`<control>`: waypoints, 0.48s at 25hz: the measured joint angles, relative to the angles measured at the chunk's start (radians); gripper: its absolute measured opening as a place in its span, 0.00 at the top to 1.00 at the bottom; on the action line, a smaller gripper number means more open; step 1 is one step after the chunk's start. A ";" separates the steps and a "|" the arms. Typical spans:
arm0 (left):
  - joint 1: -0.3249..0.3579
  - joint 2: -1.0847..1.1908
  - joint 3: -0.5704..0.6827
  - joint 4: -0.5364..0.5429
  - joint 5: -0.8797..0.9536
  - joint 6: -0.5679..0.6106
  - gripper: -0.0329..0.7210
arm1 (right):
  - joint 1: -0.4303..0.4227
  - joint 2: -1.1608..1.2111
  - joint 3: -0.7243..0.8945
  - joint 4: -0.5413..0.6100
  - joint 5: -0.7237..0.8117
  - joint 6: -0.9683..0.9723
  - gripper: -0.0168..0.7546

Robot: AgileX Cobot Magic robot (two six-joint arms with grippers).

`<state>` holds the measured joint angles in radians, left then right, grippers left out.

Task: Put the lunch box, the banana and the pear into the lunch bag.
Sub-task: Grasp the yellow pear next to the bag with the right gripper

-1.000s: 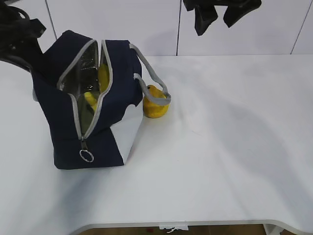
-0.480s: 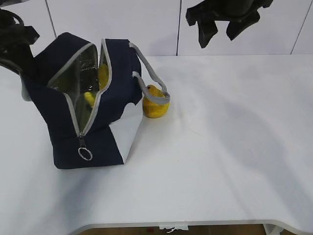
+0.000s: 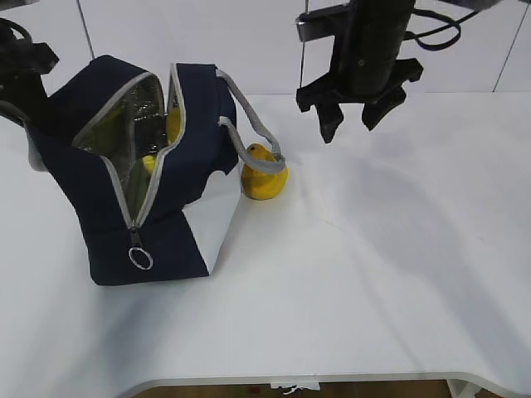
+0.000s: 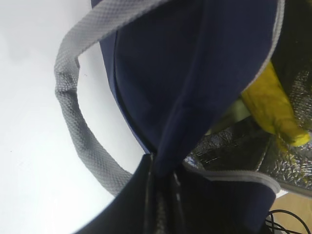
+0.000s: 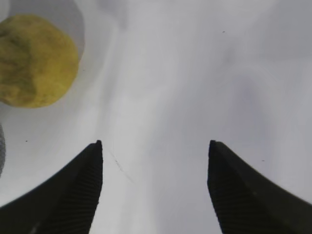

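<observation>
The navy lunch bag (image 3: 203, 157) stands at the table's left with its zipper open and foil lining showing. The banana (image 3: 175, 124) lies inside it and also shows in the left wrist view (image 4: 273, 109). Beneath the banana a sliver of pale green (image 4: 236, 111) may be the lunch box; the rest is hidden. The pear (image 3: 264, 176) sits on the table against the bag's right side, under a grey handle, and shows in the right wrist view (image 5: 36, 61). My left gripper (image 4: 163, 178) is shut on the bag's left rim fabric. My right gripper (image 3: 347, 129) hangs open and empty, above and right of the pear.
The bag's grey handles (image 3: 249, 124) arch over the pear. A zipper pull ring (image 3: 139, 259) hangs at the bag's front. The white table (image 3: 382, 265) reaches to its front edge near the bottom of the exterior view. A white panelled wall stands behind.
My right gripper has come down from the top of the view and moved left toward the pear. My left gripper has pulled the bag's left side outward, widening the opening.
</observation>
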<state>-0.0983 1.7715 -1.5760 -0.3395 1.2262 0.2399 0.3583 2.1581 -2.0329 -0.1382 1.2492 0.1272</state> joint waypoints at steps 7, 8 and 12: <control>0.000 0.000 0.000 0.000 0.000 0.000 0.95 | 0.000 0.029 0.000 0.153 0.000 0.000 0.30; 0.000 0.000 0.000 0.000 0.000 0.000 0.95 | 0.000 0.032 0.000 0.171 0.000 0.000 0.30; 0.000 0.000 0.000 0.000 0.000 0.000 0.95 | 0.000 0.038 0.000 0.236 -0.018 0.000 0.32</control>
<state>-0.0983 1.7715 -1.5760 -0.3395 1.2262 0.2399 0.3583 2.1962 -2.0329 0.0982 1.2316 0.1272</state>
